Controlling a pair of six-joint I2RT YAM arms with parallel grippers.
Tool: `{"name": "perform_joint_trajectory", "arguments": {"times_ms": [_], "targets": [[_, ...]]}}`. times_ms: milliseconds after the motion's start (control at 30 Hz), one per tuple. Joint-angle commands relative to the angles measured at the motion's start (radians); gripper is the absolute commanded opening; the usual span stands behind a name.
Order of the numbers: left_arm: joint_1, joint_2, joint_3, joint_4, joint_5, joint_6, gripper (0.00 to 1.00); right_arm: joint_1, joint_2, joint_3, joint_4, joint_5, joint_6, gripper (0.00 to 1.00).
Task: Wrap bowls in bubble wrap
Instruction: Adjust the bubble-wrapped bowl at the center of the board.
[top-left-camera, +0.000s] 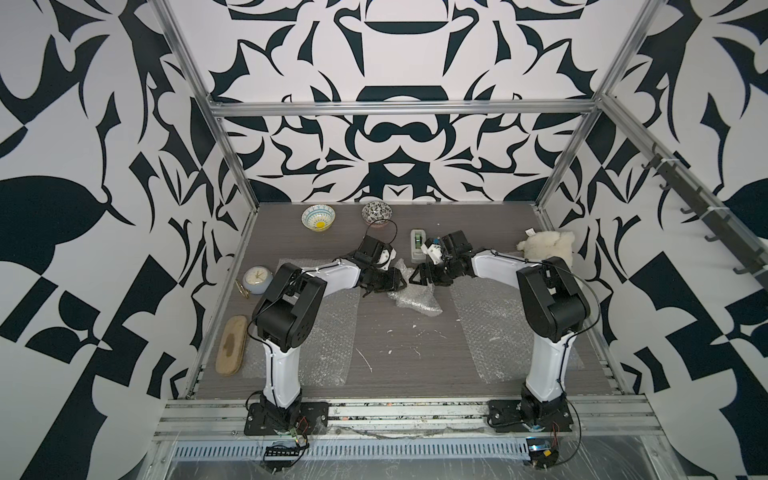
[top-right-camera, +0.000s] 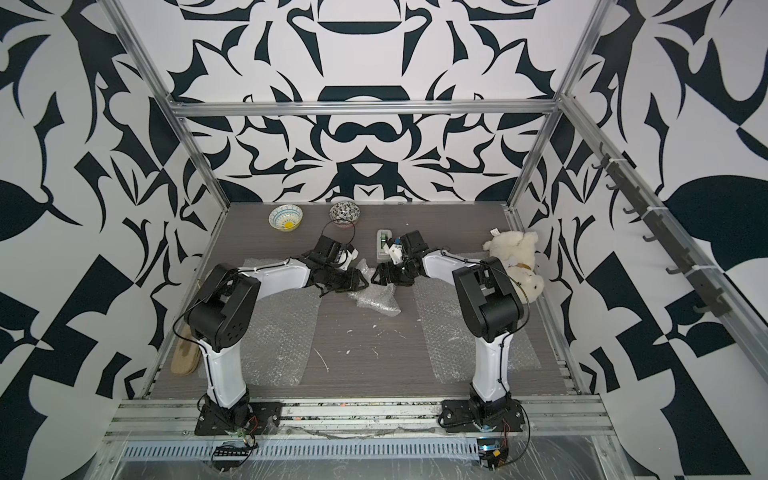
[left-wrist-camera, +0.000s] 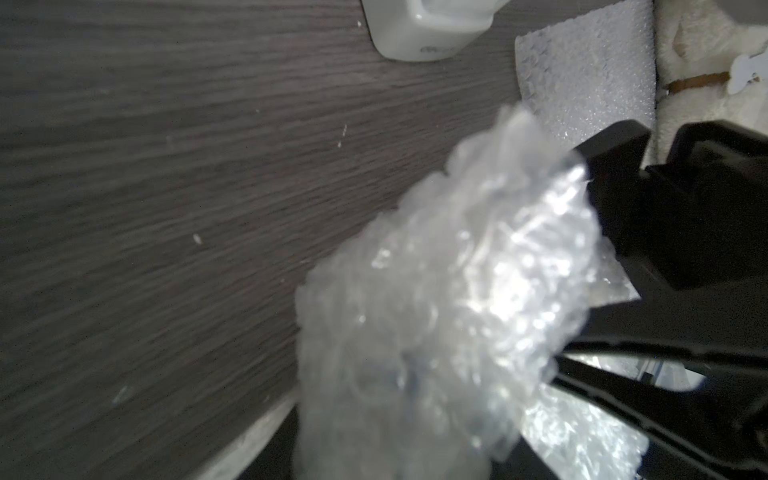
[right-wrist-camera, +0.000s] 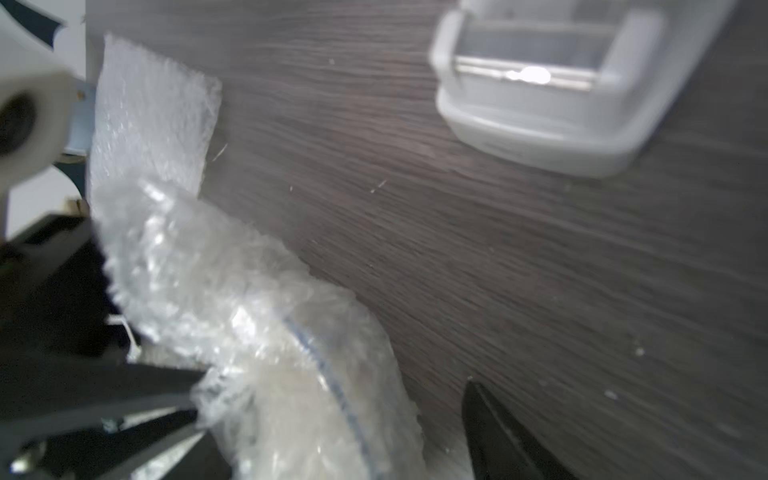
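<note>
Two bowls stand at the table's back: a light blue one with a yellow centre (top-left-camera: 318, 217) (top-right-camera: 285, 218) and a black-and-white floral one (top-left-camera: 377, 212) (top-right-camera: 344, 212). A crumpled bundle of bubble wrap (top-left-camera: 415, 298) (top-right-camera: 376, 300) lies mid-table, and a blue bowl rim (right-wrist-camera: 332, 382) shows through it. My left gripper (top-left-camera: 397, 279) (top-right-camera: 360, 279) is part open around the bundle (left-wrist-camera: 436, 291), which hides its jaws in the left wrist view. Facing it, my right gripper (top-left-camera: 417, 276) (right-wrist-camera: 336, 388) is open around the bundle's other side. Flat sheets (top-left-camera: 328, 332) (top-left-camera: 494, 332) lie under both arms.
A white tape dispenser (top-left-camera: 417, 245) (right-wrist-camera: 552, 95) stands just behind the grippers. There is a pale alarm clock (top-left-camera: 257, 280) at the left, a tan oblong pad (top-left-camera: 230, 345) near the left front, and a cream plush toy (top-left-camera: 546, 245) at the back right. White specks dot the table.
</note>
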Motion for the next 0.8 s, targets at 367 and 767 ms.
{"name": "perform_joint_trajectory", "arguments": {"times_ms": [367, 767], "targets": [[0.005, -0.214, -0.129, 0.062, -0.169, -0.144, 0.73, 0.005, -0.084, -0.127, 0.198, 0.041, 0.119, 0.18], [-0.012, -0.305, -0.384, 0.396, -0.097, -0.456, 0.79, 0.133, -0.227, -0.368, 0.480, 0.373, 0.289, 0.12]]}}
